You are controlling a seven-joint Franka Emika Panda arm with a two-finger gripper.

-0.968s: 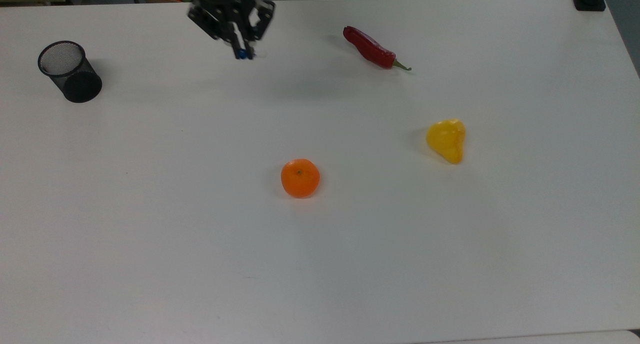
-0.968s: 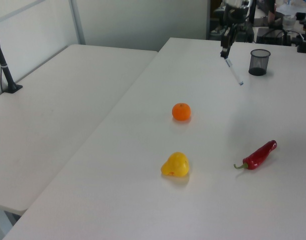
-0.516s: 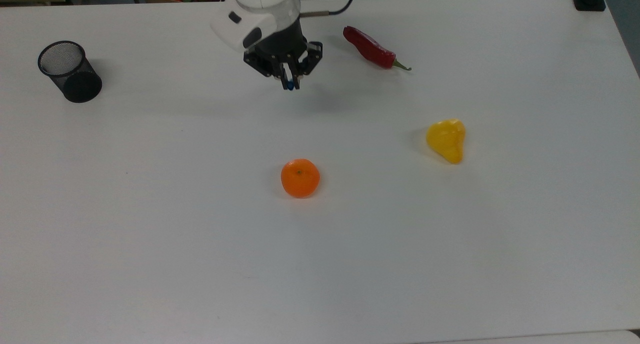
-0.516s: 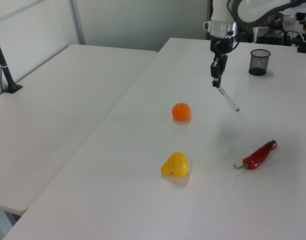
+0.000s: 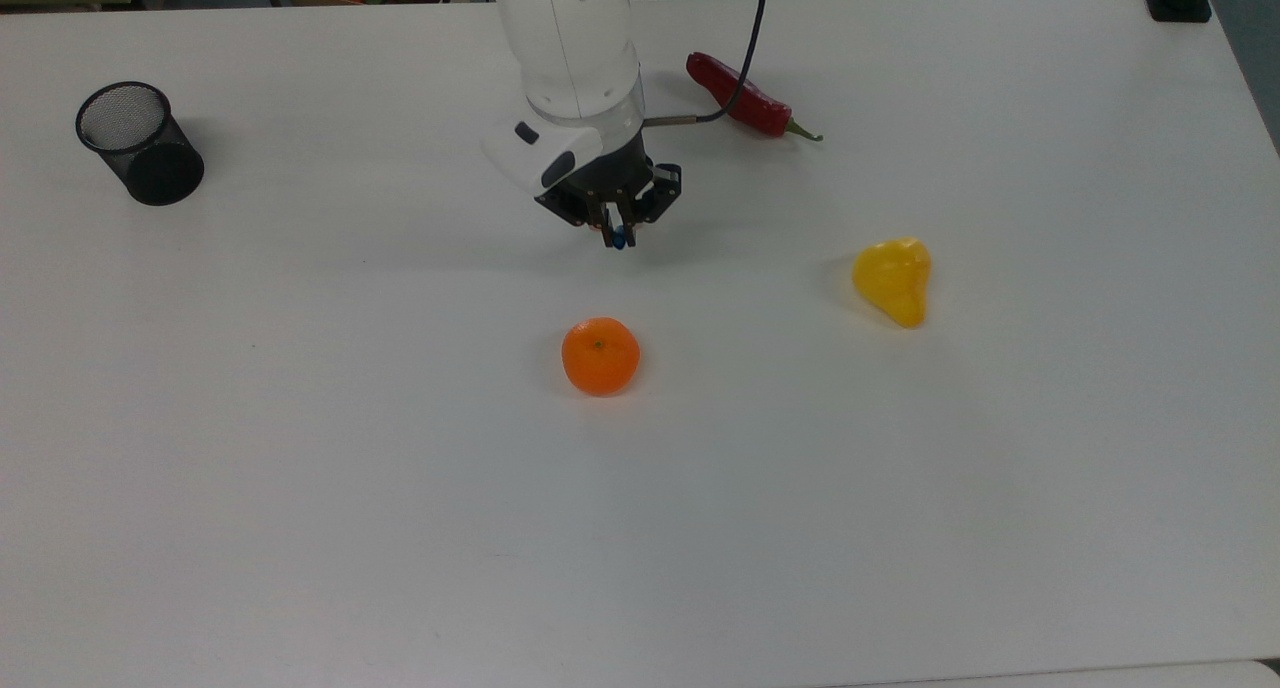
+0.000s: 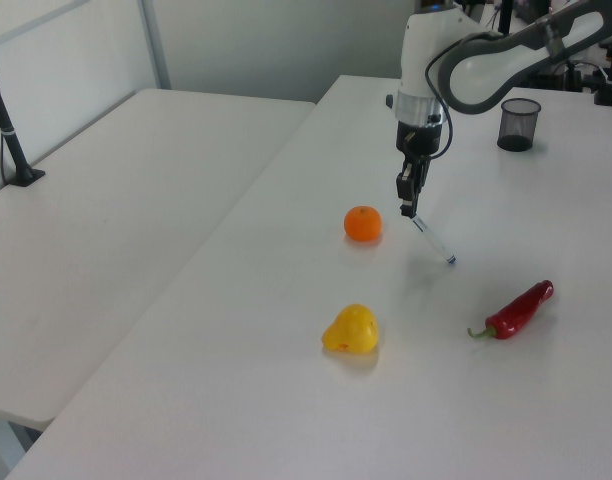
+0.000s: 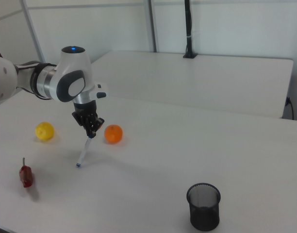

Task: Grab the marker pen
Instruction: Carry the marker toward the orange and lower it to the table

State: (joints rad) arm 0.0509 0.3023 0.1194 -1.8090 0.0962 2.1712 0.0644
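In the top view, on the tabletop point(image 5: 300, 528), the mesh pen cup point(image 5: 139, 143) stands far left, the chili pepper point(image 5: 745, 98) lies toward the rear, the orange point(image 5: 600, 356) sits mid-table, the yellow pepper point(image 5: 893, 279) lies to its right, and the pincer point(image 5: 613, 230) holding the marker pen point(image 5: 619, 236) hangs behind the orange.

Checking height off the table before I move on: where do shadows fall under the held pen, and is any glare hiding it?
Top view: a soft grey shadow lies on the table just beyond the gripper. Left view: the marker pen hangs tilted, with a faint shadow below it. Right view: its lower tip is close to the tabletop; contact unclear. No glare hides it.
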